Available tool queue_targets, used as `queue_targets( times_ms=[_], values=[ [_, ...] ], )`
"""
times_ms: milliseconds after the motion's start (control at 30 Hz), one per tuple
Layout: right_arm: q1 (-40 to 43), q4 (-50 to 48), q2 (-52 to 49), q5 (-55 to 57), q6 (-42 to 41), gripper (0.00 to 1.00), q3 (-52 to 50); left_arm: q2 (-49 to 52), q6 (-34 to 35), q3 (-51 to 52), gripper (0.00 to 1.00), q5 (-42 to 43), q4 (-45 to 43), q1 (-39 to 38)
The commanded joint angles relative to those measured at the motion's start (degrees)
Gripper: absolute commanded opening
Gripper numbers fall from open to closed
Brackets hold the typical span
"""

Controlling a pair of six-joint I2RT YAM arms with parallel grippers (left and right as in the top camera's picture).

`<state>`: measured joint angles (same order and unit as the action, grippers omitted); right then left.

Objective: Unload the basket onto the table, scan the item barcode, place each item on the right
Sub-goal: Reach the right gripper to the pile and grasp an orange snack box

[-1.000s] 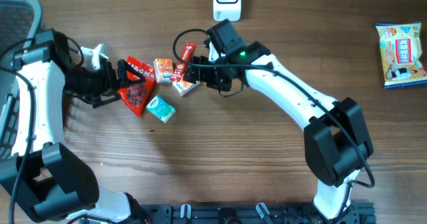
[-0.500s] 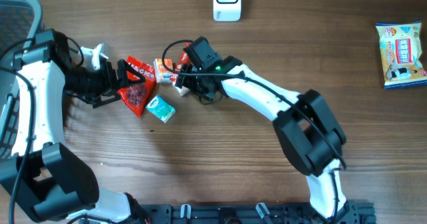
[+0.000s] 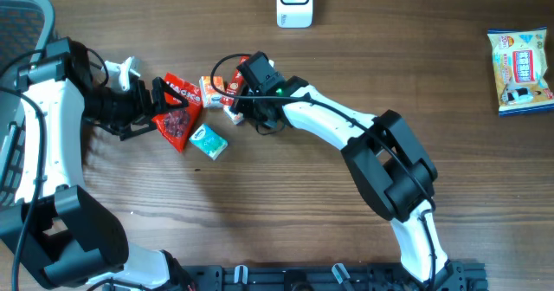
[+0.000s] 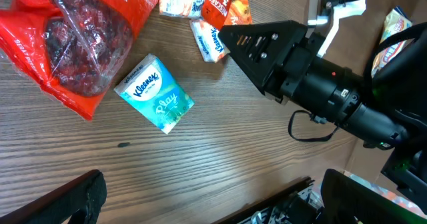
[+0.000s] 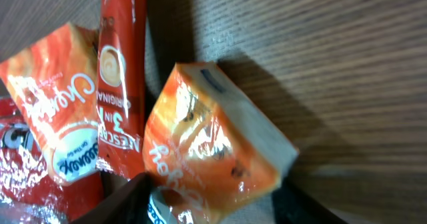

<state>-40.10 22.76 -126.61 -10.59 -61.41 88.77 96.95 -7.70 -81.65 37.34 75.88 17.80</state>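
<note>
Right gripper (image 3: 235, 103) is left of centre in the overhead view, its wrist body covering the fingertips there. In the right wrist view, dark fingers (image 5: 123, 199) sit cut off at the bottom edge, one on each side of the orange packet (image 5: 207, 151). Can't tell whether they press on it or are just beside it. Packet lies tilted on the table (image 3: 303, 204); no barcode is readable, and its print is glare-washed. A Nescafe stick (image 5: 120, 84) is just left of it, and a second orange packet (image 5: 57, 97) is further left, partly out of frame.

Left gripper (image 3: 157, 107) is spread and holds nothing, at the edge of the red bag (image 4: 73, 44). The left wrist view shows blurred finger stubs low in frame. Tissue pack (image 4: 155, 94) lies below the bag, apart from it.

White device (image 3: 294, 3) at top centre is clipped by the frame. Snack pack (image 3: 521, 70) is far right.
</note>
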Motion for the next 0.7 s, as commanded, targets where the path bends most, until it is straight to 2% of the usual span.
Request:
queue_targets(
  times_ms=[0,67,200,233,333,500,667],
  values=[
    [-0.09,-0.04,-4.83,-0.59,-0.22,0.50,-0.31,-0.50,-0.90,-0.22,1.00,0.02,0.00,0.00],
    [-0.09,0.02,-4.96,-1.27,-0.17,0.41,-0.31,-0.50,-0.90,-0.22,1.00,0.02,0.00,0.00],
    [0.63,0.94,-4.81,-3.06,0.00,0.08,-0.28,-0.50,-0.90,-0.22,1.00,0.02,0.00,0.00],
    [1.11,1.29,-4.63,-3.76,0.17,0.04,-0.28,-0.50,-0.90,-0.22,1.00,0.02,0.00,0.00],
    [3.04,2.34,-3.41,-6.58,3.45,0.04,-0.28,-0.50,-0.90,-0.22,1.00,0.02,0.00,0.00],
    [8.39,3.98,-0.09,-16.02,15.98,0.04,-0.28,-0.50,-0.90,-0.22,1.00,0.02,0.00,0.00],
    [16.79,4.31,0.83,-37.66,30.25,0.04,-0.28,-0.50,-0.90,-0.22,1.00,0.02,0.00,0.00]
  ],
)
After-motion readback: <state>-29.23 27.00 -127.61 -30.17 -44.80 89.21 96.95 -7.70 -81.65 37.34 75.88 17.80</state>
